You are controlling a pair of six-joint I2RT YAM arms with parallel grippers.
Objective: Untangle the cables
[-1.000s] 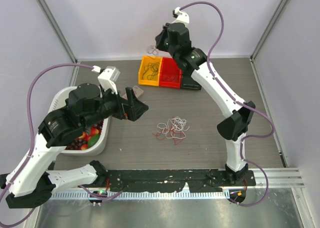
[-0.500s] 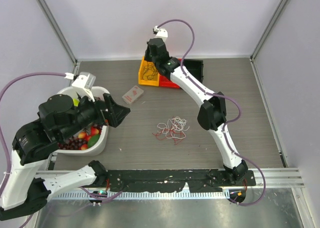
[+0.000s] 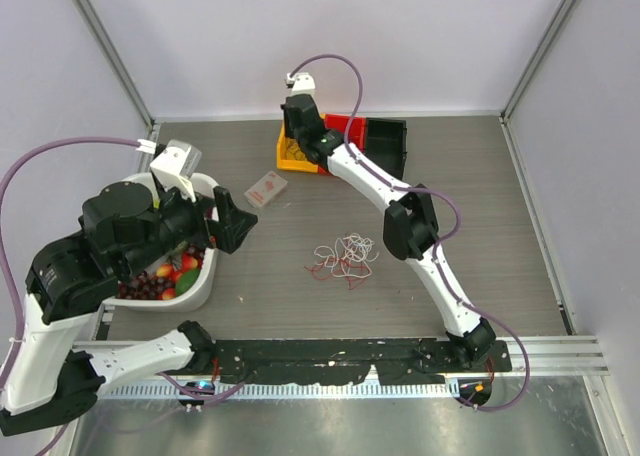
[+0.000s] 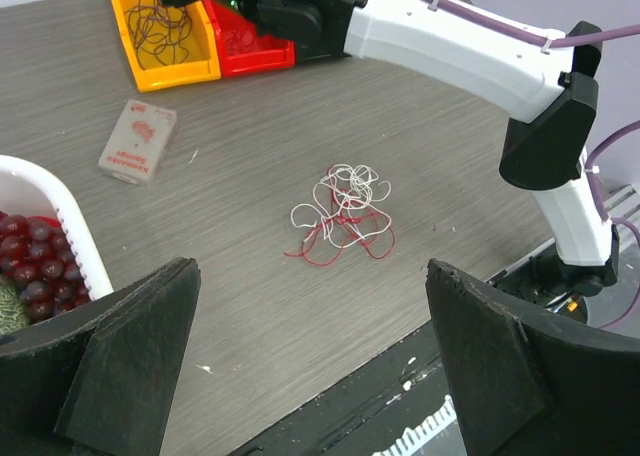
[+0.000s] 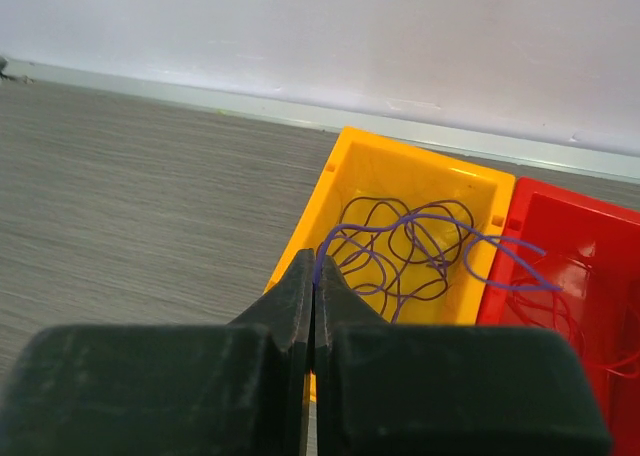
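Cables (image 3: pixel 345 256), red and white, lay mid-table in a loose scribble of thin loops on the grey wood-grain table (image 3: pixel 480 176); single strands were too fine to trace. Right gripper (image 5: pixel 313 276) was clenched on a thin dark cable (image 5: pixel 420 214) above the yellow plastic bin (image 5: pixel 420 161). The red bin (image 5: pixel 590 236) was cut off at the frame edge. Left gripper (image 3: pixel 232 224) stood released, holding nothing.
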